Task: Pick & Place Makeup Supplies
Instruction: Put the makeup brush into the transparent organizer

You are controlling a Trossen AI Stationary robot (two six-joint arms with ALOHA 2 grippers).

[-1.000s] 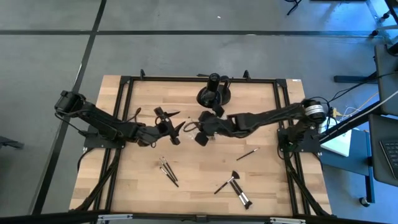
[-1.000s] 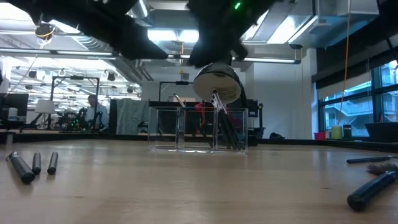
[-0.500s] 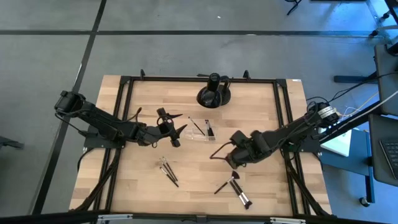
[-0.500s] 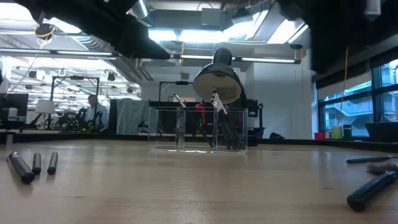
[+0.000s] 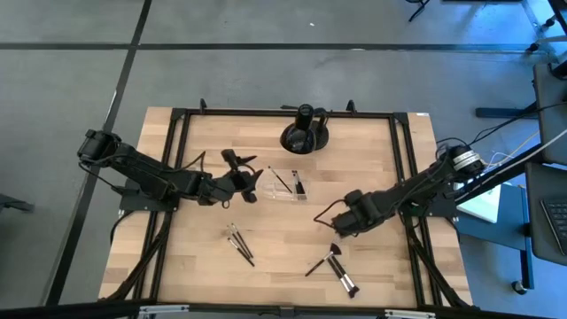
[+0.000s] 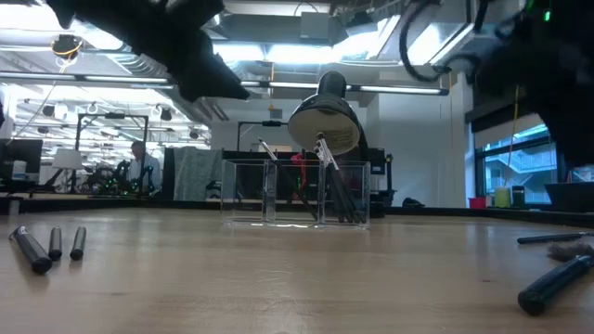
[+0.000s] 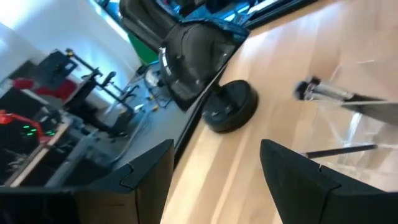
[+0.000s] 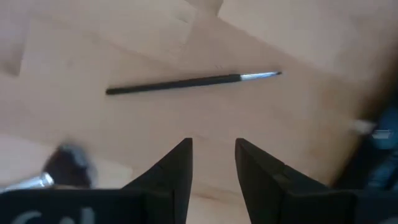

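Since the earlier frame my right gripper (image 5: 335, 223) has swung away from the organiser (image 5: 285, 184) to the table's right half. It now hovers over a thin brush (image 8: 193, 82), fingers (image 8: 171, 171) slightly apart and holding nothing. Other brushes (image 5: 239, 241) lie loose near the front, with several standing in the organiser. My left gripper (image 5: 251, 182) waits beside the organiser, spread wide and holding nothing.

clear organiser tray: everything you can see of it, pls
The clear organiser tray is a small see-through box, plastic by its look, with upright dividers. It stands upright mid-table on the wooden table, in front of the black rounded object. Several dark makeup brushes lean inside it. The left pincer hangs beside it, open.
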